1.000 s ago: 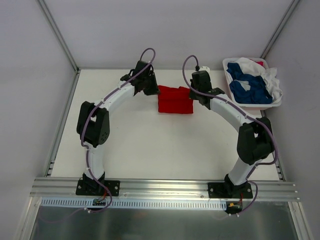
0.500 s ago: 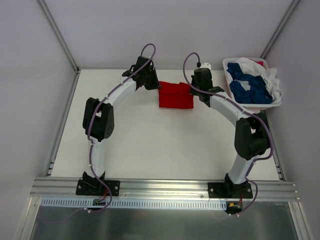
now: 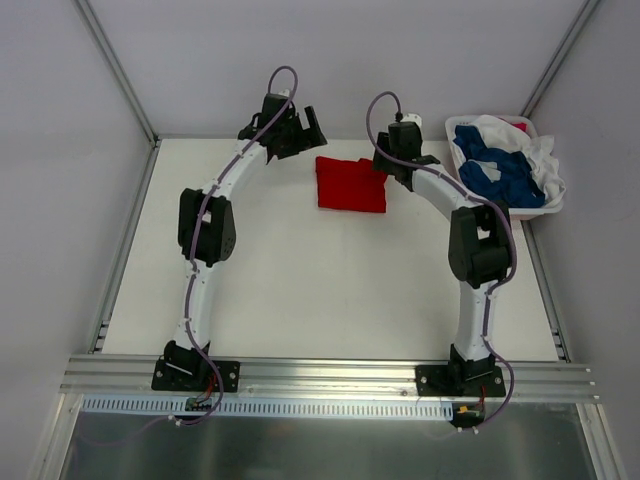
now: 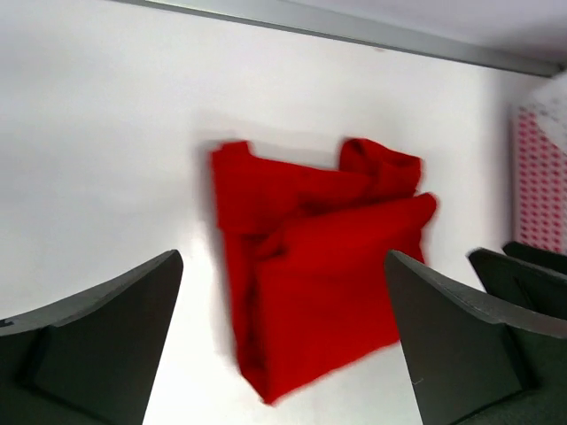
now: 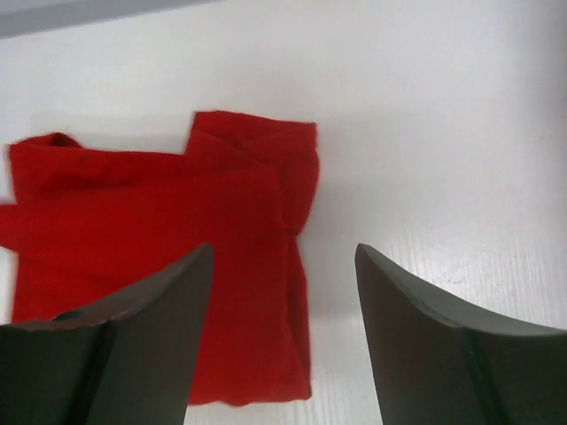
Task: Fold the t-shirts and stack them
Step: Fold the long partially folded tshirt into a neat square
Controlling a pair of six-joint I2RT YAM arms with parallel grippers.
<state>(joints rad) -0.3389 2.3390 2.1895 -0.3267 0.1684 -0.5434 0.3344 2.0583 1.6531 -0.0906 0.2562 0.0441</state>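
Observation:
A bright red t-shirt [image 3: 351, 184] lies folded into a rough rectangle at the back middle of the white table [image 3: 300, 290]. It shows in the left wrist view [image 4: 310, 292] and in the right wrist view [image 5: 168, 257] too. My left gripper [image 3: 300, 128] hovers open just left of and behind it, with nothing between its fingers [image 4: 106, 336]. On the shirt's right side my right gripper [image 3: 392, 160] is open as well, and its left finger [image 5: 133, 336] hangs over the cloth's right edge. Dark blue and white t-shirts [image 3: 505, 168] are heaped in the basket.
A white plastic basket [image 3: 455, 126] stands at the back right corner, close to my right arm. Grey walls and metal frame rails [image 3: 120, 70] close in the table at the back and sides.
Both grippers were shut at the red shirt's side edges; they have opened, let go and moved back toward the far wall. The shirt was carried slightly farther back and now lies free.

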